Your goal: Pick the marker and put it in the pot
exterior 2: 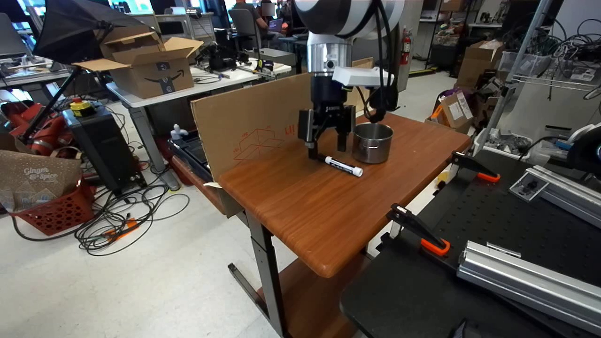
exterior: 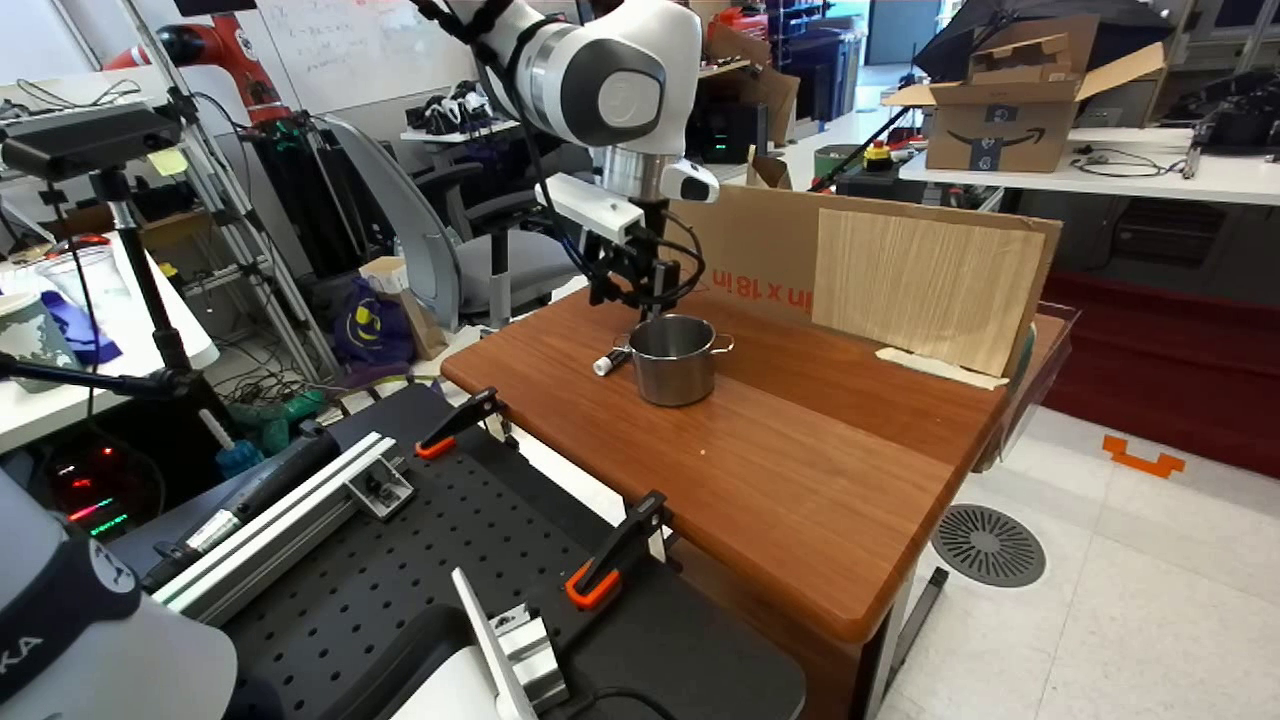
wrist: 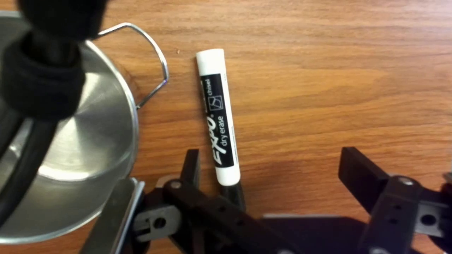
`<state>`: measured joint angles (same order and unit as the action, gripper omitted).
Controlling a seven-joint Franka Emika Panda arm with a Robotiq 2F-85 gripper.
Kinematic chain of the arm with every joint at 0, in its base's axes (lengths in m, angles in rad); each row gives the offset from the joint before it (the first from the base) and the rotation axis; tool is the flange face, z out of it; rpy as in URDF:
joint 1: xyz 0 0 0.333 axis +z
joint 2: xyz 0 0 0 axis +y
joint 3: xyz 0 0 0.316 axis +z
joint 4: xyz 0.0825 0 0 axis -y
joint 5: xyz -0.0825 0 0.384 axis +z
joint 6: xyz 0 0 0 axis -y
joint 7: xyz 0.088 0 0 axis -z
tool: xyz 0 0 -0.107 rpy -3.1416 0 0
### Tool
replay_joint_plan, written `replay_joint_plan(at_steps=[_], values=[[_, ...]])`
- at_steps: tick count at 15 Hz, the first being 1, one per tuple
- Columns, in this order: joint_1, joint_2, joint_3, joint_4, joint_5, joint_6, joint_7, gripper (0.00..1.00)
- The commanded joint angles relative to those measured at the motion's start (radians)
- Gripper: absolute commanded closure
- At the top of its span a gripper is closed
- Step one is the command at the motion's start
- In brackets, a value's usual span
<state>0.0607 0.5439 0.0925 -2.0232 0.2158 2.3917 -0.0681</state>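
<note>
Marker [wrist: 219, 120]: is lying beside the pot [exterior: 675, 376], seemingly awaiting pickup.
Jaws: are standing spread near the pot, likely needing centring, then closing.

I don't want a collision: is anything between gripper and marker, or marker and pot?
Nothing visible stands between the gripper and the Expo dry-erase marker. Toward the steel pot, its wire handle and raised rim stand in the way.
</note>
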Motion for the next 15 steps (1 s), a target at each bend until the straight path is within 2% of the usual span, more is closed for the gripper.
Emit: replay_joint_plan(at_steps=[1, 15], values=[[0.005, 0.034, -0.005, 0.046, -0.034, -0.038, 0.036, 0.0], [0.008, 0.037, -0.002, 0.087, -0.054, -0.061, 0.065, 0.0]])
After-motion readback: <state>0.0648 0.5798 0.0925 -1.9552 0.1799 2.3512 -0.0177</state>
